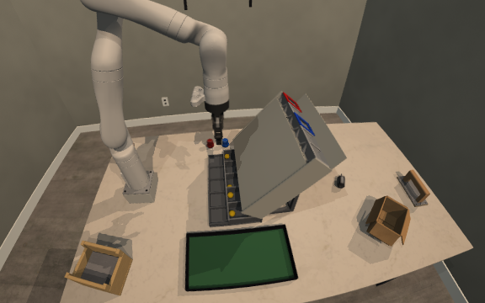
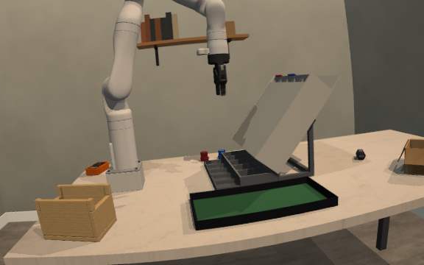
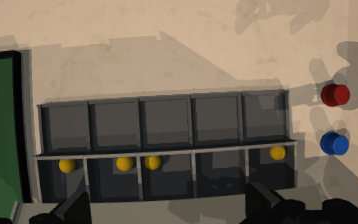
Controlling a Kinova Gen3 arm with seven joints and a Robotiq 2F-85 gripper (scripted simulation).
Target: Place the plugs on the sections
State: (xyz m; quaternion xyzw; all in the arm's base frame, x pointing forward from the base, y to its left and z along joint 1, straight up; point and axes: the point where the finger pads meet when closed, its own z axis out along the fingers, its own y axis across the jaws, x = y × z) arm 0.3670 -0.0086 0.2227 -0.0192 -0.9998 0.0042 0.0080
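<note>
Step in hand, by judgement: plug pickup. Gripper [image 1: 218, 142] [image 2: 221, 94] [image 3: 167, 206]: fingers wide apart, nothing held. Red plug [image 1: 210, 143] [image 2: 204, 156] [image 3: 335, 95] and blue plug [image 1: 225, 142] [image 2: 221, 154] [image 3: 334, 144]: upright on table, off sectioned base's [image 1: 218, 223] [image 2: 258, 179] [image 3: 165, 152] 12 o'clock end, top view. Four marbles [image 3: 67, 166] in deeper sections. Next: confirm target section, centre over matching plug, descend straight. Room open at plugs' 9 o'clock; sloped cover [image 1: 268, 156] [image 2: 271, 114] [image 3: 145, 212] restricts 3 o'clock side.

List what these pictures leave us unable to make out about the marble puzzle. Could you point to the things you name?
- Pipe routes: hidden behind the slanted cover [image 1: 268, 151] [image 2: 271, 118] in the top and exterior views.
- Blocked pipe: hidden by the same cover.
- Lower ends of the marble sections [image 3: 220, 172]: covered by the board's edge in the wrist view.
</note>
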